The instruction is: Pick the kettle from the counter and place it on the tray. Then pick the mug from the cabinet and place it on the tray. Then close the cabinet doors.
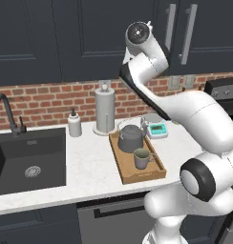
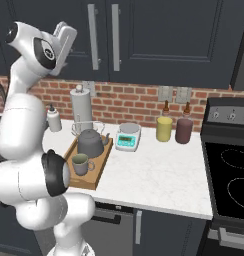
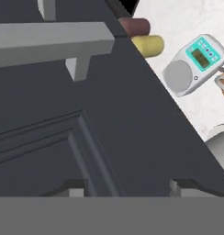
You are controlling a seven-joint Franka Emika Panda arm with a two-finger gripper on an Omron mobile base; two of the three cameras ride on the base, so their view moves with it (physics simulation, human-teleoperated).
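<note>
Door panel (image 3: 86, 128) is filling the hand view, bar handle (image 3: 49, 41) upper left. Gripper (image 2: 64, 35) is sitting up at the doors; can't tell if it's parted or clenched. Kettle (image 1: 130, 137) & mug (image 1: 142, 157) are sitting on tray (image 1: 122, 167), mid-frame. Looks like door-closing is done; doors are sitting flush.

Even, soft rendered light; faint shadows beside the tray (image 1: 122, 164) on the counter (image 1: 90, 164); hand view slightly blurred.
</note>
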